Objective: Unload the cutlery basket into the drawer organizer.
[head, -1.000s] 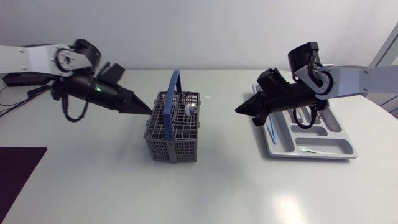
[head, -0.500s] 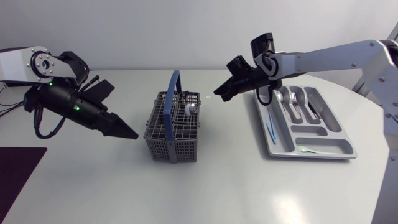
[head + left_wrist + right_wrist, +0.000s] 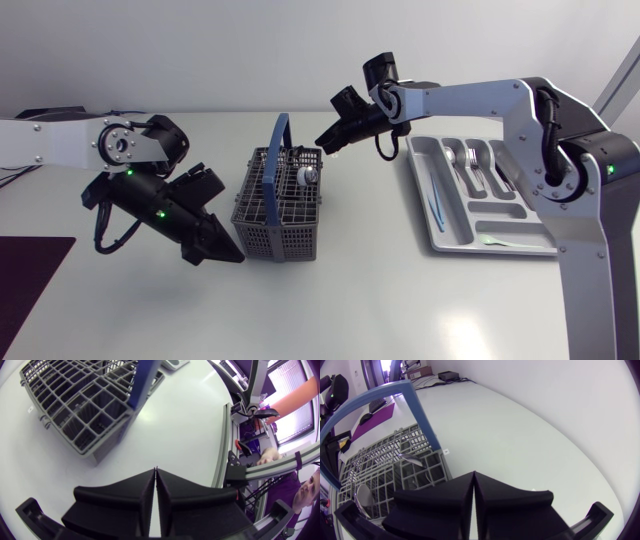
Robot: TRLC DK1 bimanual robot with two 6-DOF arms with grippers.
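Note:
The grey cutlery basket [image 3: 278, 208] with an upright blue handle [image 3: 280, 150] stands mid-table, with a shiny utensil head [image 3: 308, 174] poking up inside. My left gripper [image 3: 235, 258] is shut and empty, low at the basket's front left corner; in its wrist view the basket [image 3: 80, 405] lies just ahead of the gripper [image 3: 156, 471]. My right gripper [image 3: 322, 146] is shut and empty, just above the basket's back right corner. Its wrist view shows the gripper [image 3: 474, 474], the handle [image 3: 415, 405] and a spoon [image 3: 410, 459] in the basket. The grey drawer organizer [image 3: 552, 243] lies at the right.
The organizer holds metal forks and spoons [image 3: 472, 165] in its back compartments, a thin teal utensil [image 3: 437, 200] in the left slot and a pale green spoon [image 3: 500, 240] in the front one. A dark purple mat [image 3: 25, 290] lies at the table's front left.
My right arm has swung left from the organizer to the basket's back right corner. My left gripper has dropped from the basket's left rim to its front left corner. Both stayed shut.

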